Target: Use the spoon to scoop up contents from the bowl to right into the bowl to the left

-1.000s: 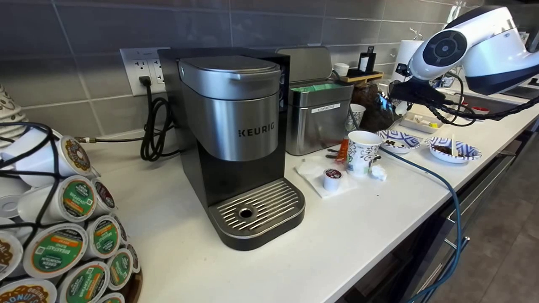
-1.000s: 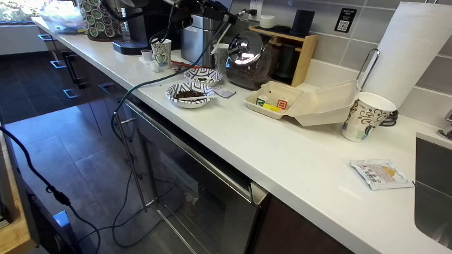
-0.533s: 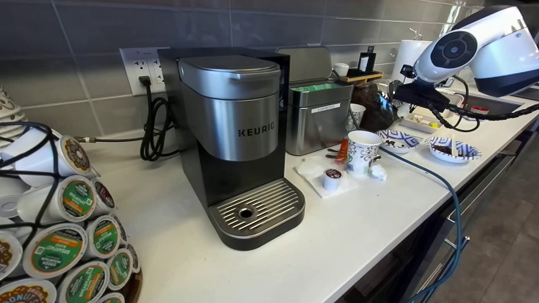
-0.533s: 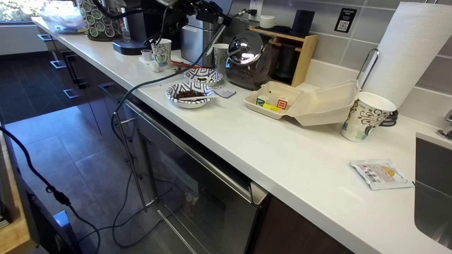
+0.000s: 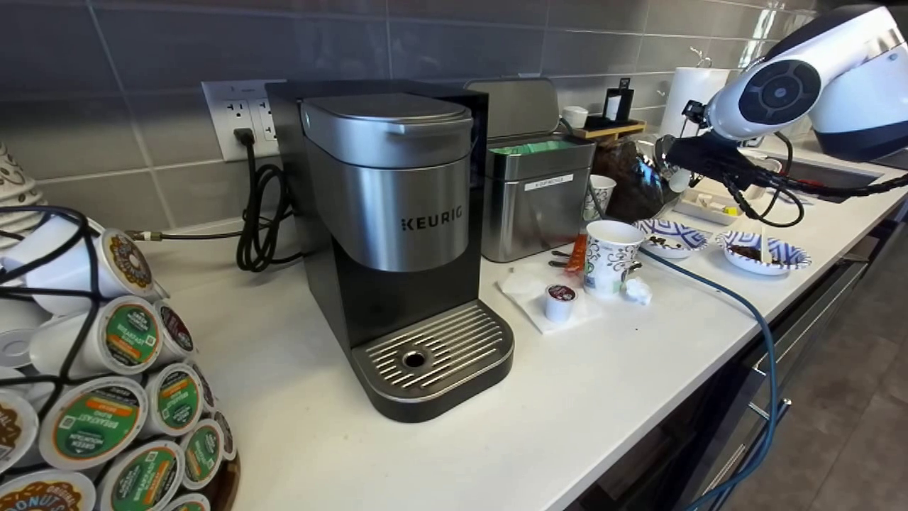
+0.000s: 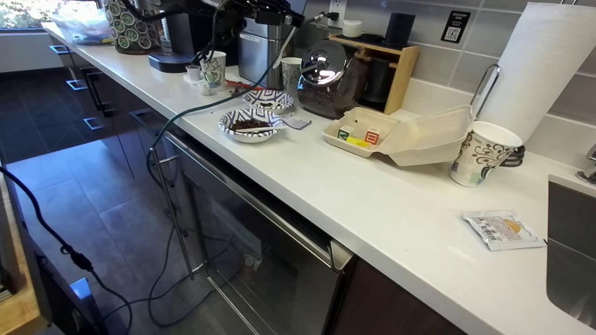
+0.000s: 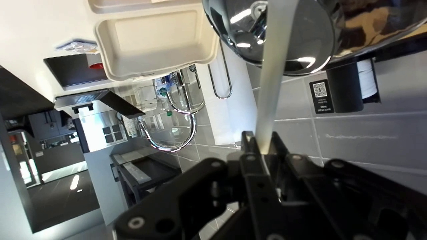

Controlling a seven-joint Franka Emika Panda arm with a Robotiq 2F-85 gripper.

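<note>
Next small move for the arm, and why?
I'd probably swing the gripper, shut on the white spoon, toward the fuller bowl: the spoon slants steeply down, its end clear of both bowls, with no load visible; the emptier bowl holds only a few dark bits.

In an exterior view, you see the front bowl [image 6: 249,137], contents [image 6: 246,124] and utensil [image 6: 266,128] in it | rear bowl [image 6: 279,98] behind | takeout box [image 6: 419,139] right of both | cup [image 6: 482,156] right of the box, packet [image 6: 503,230] before that cup | wrist view: the spoon [image 7: 273,73] in your gripper [image 7: 262,140] crosses before the jar [image 7: 312,36]
</note>
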